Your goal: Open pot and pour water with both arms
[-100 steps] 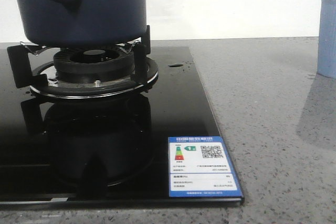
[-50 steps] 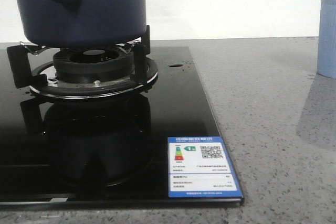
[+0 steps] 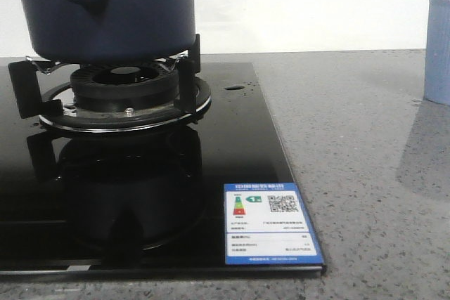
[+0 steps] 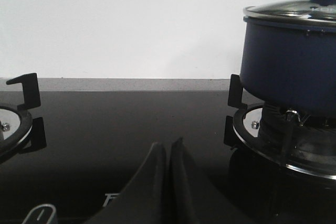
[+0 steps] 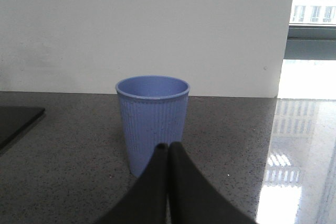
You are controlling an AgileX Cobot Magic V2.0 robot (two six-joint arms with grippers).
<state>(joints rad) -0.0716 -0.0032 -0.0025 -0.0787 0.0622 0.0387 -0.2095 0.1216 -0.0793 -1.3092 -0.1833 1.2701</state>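
The pot (image 4: 287, 61), lid on, sits on the burner nearer the left end effector (image 4: 169, 153), whose fingers are pressed together empty like the right end effector (image 5: 168, 156) facing the cup (image 5: 152, 121).

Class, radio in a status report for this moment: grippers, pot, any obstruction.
Left gripper shut, empty; right gripper shut, empty, facing the cup. Pot on burner, lid on. Nothing in the way.
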